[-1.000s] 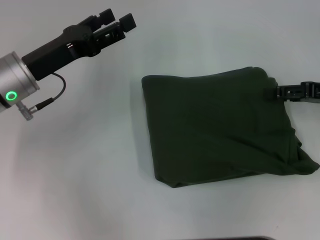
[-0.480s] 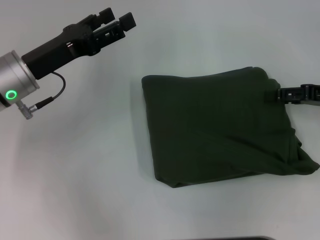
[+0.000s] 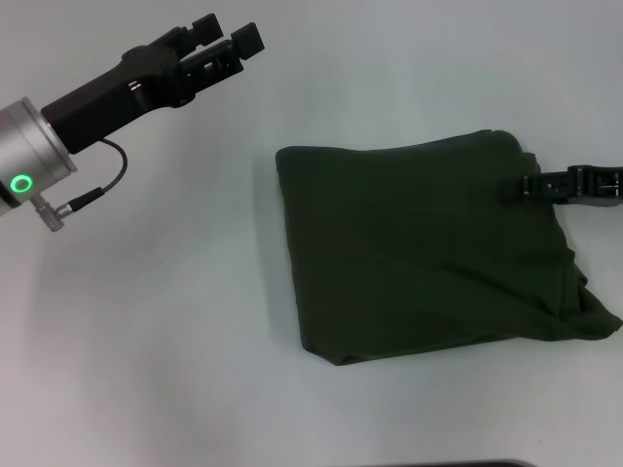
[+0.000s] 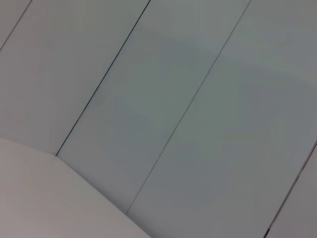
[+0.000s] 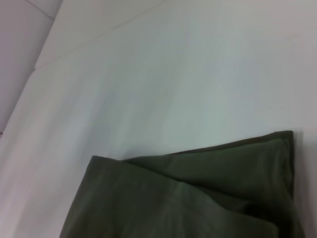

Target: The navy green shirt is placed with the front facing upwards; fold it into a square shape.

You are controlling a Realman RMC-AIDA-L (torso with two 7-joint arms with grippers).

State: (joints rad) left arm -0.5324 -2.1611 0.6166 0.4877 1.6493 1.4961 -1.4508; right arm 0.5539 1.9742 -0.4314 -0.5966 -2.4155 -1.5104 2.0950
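We find no readable text, label, brand, number or sign anywhere. The navy green shirt [image 3: 428, 248] lies folded with plain cloth outward, showing no lettering, and the white table [image 3: 175, 341] around it carries no markings either.

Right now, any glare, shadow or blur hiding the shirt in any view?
Head view: even light, no glare; the navy green shirt is so dark its folds barely show, with a faint shadow along its left edge. Right wrist view: soft focus, shirt edges readable. Left wrist view: only bare surfaces, no shirt.
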